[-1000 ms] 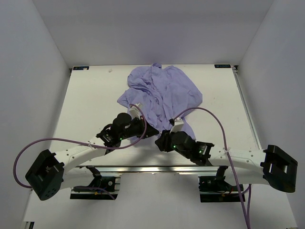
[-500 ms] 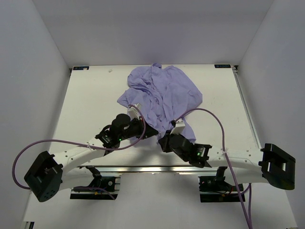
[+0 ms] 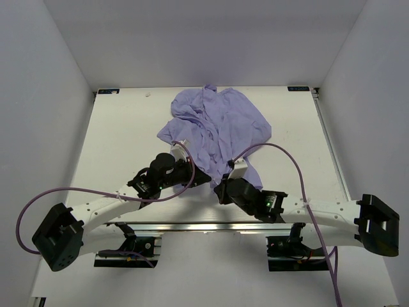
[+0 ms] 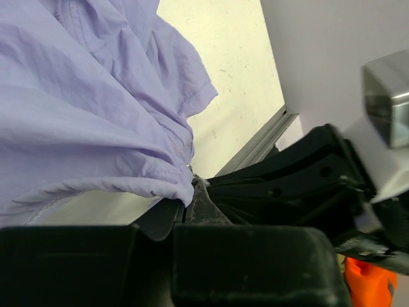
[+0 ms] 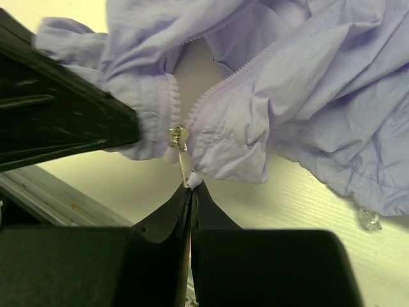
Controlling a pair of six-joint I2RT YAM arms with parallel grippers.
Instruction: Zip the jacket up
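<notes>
Left of centre, the left gripper [image 4: 187, 206] has its jaws closed on the near hem of the jacket [image 4: 96, 102], with fabric bunched between them. The jacket lies crumpled on the white surface [image 3: 121, 141], from the middle toward the far edge. Just to the right, the right gripper [image 5: 190, 192] has its jaws pressed together on the zipper pull [image 5: 184, 163]. The pull hangs from the slider [image 5: 176, 135], and the two zipper sides spread apart beyond it.
</notes>
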